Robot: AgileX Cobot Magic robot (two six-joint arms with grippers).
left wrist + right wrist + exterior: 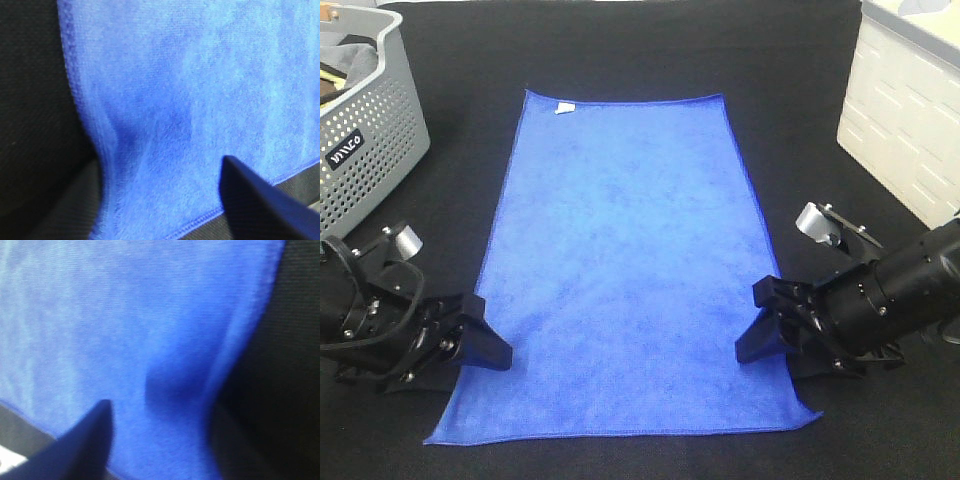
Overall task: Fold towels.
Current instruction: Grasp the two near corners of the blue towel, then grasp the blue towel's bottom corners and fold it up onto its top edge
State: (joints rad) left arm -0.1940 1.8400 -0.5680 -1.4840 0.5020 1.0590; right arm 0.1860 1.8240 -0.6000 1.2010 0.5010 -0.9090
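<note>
A blue towel (630, 270) lies spread flat on the black table, long side running away from me, with a small white tag (563, 108) at its far edge. My left gripper (485, 342) sits low at the towel's left edge near the front corner. The left wrist view shows the towel (190, 100), one dark finger (260, 205) over the cloth and the edge bunched up. My right gripper (765, 325) sits at the right edge near the front. The right wrist view shows the towel (125, 315) with one finger (75, 450) above it. Both grippers look open, straddling the edges.
A grey perforated basket (370, 130) holding cloth stands at the back left. A white basket (910, 120) stands at the right. The black tabletop (620, 40) surrounds the towel on all sides.
</note>
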